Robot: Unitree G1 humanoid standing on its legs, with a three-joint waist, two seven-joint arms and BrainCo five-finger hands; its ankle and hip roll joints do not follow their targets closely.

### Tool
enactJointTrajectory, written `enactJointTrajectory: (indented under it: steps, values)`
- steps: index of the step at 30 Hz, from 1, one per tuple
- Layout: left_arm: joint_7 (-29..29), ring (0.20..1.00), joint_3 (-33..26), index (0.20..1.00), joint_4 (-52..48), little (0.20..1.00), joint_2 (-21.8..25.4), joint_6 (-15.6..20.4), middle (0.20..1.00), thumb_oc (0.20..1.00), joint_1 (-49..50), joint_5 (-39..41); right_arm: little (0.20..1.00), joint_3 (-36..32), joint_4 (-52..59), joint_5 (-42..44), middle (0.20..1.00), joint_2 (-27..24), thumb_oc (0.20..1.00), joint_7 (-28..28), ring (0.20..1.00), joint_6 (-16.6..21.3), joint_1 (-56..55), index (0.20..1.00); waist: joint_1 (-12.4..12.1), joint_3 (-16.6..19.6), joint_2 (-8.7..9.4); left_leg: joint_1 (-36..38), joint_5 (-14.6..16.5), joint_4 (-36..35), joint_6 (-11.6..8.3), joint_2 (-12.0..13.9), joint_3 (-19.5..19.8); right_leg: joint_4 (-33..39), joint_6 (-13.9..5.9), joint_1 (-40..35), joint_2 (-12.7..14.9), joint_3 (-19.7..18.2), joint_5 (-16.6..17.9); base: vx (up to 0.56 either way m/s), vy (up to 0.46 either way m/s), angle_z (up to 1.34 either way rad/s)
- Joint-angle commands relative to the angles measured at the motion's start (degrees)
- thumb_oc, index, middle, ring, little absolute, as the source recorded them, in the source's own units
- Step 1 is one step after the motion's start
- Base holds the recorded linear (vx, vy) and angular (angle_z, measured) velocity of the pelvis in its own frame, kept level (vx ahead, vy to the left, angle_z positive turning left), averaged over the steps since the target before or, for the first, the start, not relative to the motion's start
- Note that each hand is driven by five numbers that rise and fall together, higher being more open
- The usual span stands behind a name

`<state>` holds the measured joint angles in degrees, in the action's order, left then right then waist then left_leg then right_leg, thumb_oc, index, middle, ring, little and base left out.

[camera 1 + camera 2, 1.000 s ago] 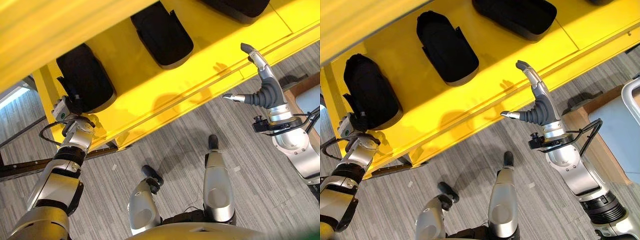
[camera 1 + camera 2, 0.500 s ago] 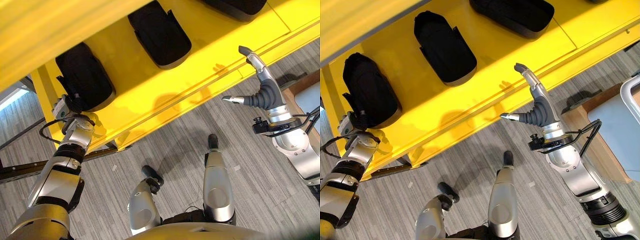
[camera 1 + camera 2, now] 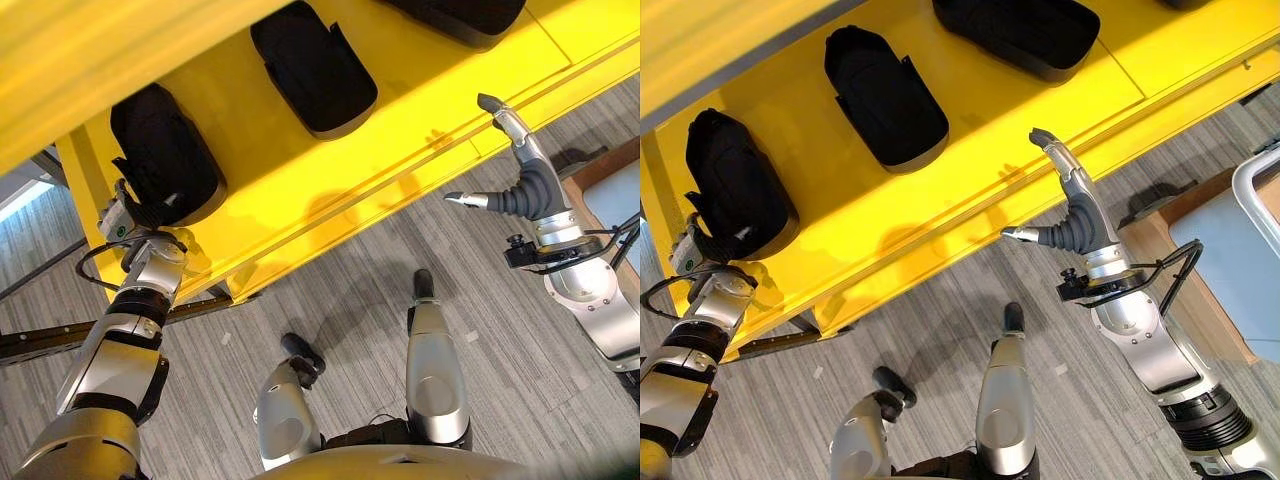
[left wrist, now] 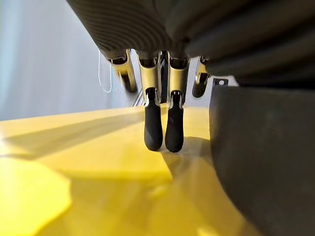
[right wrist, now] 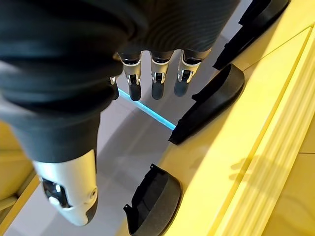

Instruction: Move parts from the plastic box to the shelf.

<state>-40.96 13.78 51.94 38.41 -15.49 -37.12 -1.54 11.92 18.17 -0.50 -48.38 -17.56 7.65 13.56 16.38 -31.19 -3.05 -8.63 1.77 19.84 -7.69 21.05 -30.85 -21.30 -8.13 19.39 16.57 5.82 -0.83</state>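
Yellow shelf (image 3: 330, 190) over grey carpet. Left hand (image 3: 128, 215) touches black part (image 3: 165, 155), fingers (image 4: 153, 129) straight; probably rigid, light: grip the rim. Right hand (image 3: 1070, 215) spread, empty.

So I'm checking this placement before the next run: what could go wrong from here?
1. The left hand is right against the leftmost black part near the yellow shelf's front edge; pulling back carelessly could drag the part off.
2. The left wrist view shows fingertips down on the shelf surface beside the part, so they may scrape it.
3. The open right hand hovers by the shelf lip and might clip it.
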Motion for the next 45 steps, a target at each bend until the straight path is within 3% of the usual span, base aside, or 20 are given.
enactJointTrajectory:
  steps: [1, 5, 8, 12, 16, 25, 29, 33, 36, 40, 45]
  values:
    - [-5.93, 1.000, -3.44, 1.000, 0.26, 1.000, 3.90, 1.11, 1.000, 1.000, 0.98, -1.18, 1.000, -2.35, 1.38, -2.06, 1.000, 0.74, 1.000, -3.20, 1.000, 3.22, -0.45, 1.000, 0.59, 3.29, 3.34, -6.96, -0.11, 4.51, -1.39, 3.11, 5.17, -5.58, -0.04, -4.20, 1.61, 0.33, -9.86, 0.00, 0.000, 0.00]
    - [-10.87, 1.000, -5.35, 1.000, -2.69, 1.000, 3.50, 0.91, 1.000, 1.000, 1.24, 0.52, 1.000, -2.20, 1.00, -3.16, 1.000, 1.55, 1.000, -4.12, 1.000, 3.36, -1.11, 1.000, 0.19, 3.68, 3.35, -6.96, -0.14, 4.61, -1.42, 3.29, 5.56, -5.84, 0.28, -4.51, 1.33, 0.47, -10.07, 0.04, -0.032, -0.01]
    - [-15.02, 1.000, -6.43, 1.000, -3.83, 1.000, 3.61, 3.25, 1.000, 1.000, 0.79, 1.74, 1.000, -1.71, 0.86, -3.20, 1.000, 1.94, 1.000, -5.04, 1.000, 3.20, -1.15, 1.000, -0.10, 3.75, 3.56, -7.04, -0.08, 4.46, -1.45, 3.27, 5.81, -5.75, 0.34, -4.68, 1.12, 0.59, -10.09, 0.00, -0.048, 0.00]
    - [-20.89, 1.000, -8.42, 1.000, -5.81, 1.000, 3.81, 9.06, 1.000, 1.000, 0.85, 3.46, 1.000, -1.36, 1.05, -3.70, 1.000, 2.87, 1.000, -6.59, 1.000, 2.90, -1.81, 1.000, -0.55, 3.83, 3.76, -7.08, -0.05, 4.29, -1.52, 3.39, 6.06, -5.66, 0.38, -4.95, 0.91, 0.78, -10.15, -0.01, -0.058, 0.00]
    - [-26.18, 1.000, -10.56, 1.000, -10.80, 1.000, 2.79, 16.65, 1.000, 1.000, 2.70, -0.13, 1.000, -1.25, 0.56, -4.76, 1.000, 4.41, 1.000, -8.53, 1.000, 4.23, -3.71, 1.000, -1.46, 3.89, 3.78, -7.11, -0.18, 3.94, -1.61, 3.44, 6.56, -5.14, 0.28, -5.51, 0.70, 1.17, -10.07, -0.02, -0.073, 0.02]
    - [-26.20, 1.000, -11.66, 1.000, -30.66, 1.000, -1.54, 25.12, 1.000, 1.000, 14.30, -7.57, 1.000, -1.27, 0.03, -6.88, 1.000, 8.06, 1.000, -12.77, 1.000, 6.03, -8.31, 1.000, -4.38, 5.79, 3.25, -4.10, -0.92, -0.06, -1.65, 2.45, 7.32, -1.23, 0.13, -9.95, 0.38, 3.67, -9.90, 0.01, -0.100, 0.07]
    - [-18.91, 1.000, -10.70, 1.000, -46.49, 1.000, -5.57, 30.31, 1.000, 1.000, 24.29, -10.92, 1.000, -1.59, 0.29, -8.04, 1.000, 10.30, 1.000, -13.75, 1.000, 5.80, -11.62, 1.000, -6.33, 8.45, 2.19, -0.22, -2.07, -4.62, -1.80, 1.25, 7.71, 1.94, 0.05, -13.91, 0.19, 5.72, -9.71, 0.08, -0.107, 0.16]
    - [-11.39, 1.000, -9.85, 1.000, -52.38, 1.000, -8.37, 37.81, 1.000, 1.000, 31.62, -11.47, 1.000, -2.74, 0.66, -7.64, 1.000, 11.12, 1.000, -15.34, 1.000, 7.15, -14.57, 1.000, -7.56, 11.02, 1.80, 2.82, -2.98, -8.24, -1.98, 0.66, 7.65, 4.49, 0.28, -16.74, -0.25, 7.54, -9.62, 0.08, -0.105, 0.18]
    - [-8.19, 1.000, -9.01, 1.000, -57.99, 1.000, -8.36, 41.37, 1.000, 1.000, 35.55, -12.30, 1.000, -3.71, 1.38, -7.28, 1.000, 10.50, 1.000, -16.31, 1.000, 7.14, -16.52, 1.000, -8.33, 12.38, 1.78, 4.06, -3.33, -9.90, -2.13, 0.31, 8.51, 4.76, 1.01, -18.08, -1.18, 7.93, -10.30, 0.04, -0.113, 0.13]
    - [-4.65, 1.000, -6.99, 1.000, -61.08, 1.000, -8.13, 43.79, 1.000, 1.000, 36.09, -10.71, 1.000, -3.16, 1.31, -7.36, 1.000, 10.02, 1.000, -17.75, 1.000, 6.24, -17.17, 1.000, -8.52, 13.51, 1.78, 5.41, -4.05, -11.88, -2.09, 0.28, 8.85, 4.56, 1.86, -18.98, -2.08, 8.36, -11.08, 0.01, -0.098, 0.09]
    - [8.10, 1.000, -1.67, 1.000, -65.40, 1.000, -7.16, 44.66, 1.000, 1.000, 36.82, -3.19, 1.000, -1.84, -0.80, -11.02, 1.000, 8.27, 1.000, -23.49, 1.000, 4.72, -15.75, 1.000, -9.14, 13.95, 2.02, 7.29, -5.72, -14.00, -2.32, 1.23, 9.49, 3.53, 3.30, -18.58, -3.73, 10.02, -11.98, -0.06, -0.149, 0.12]
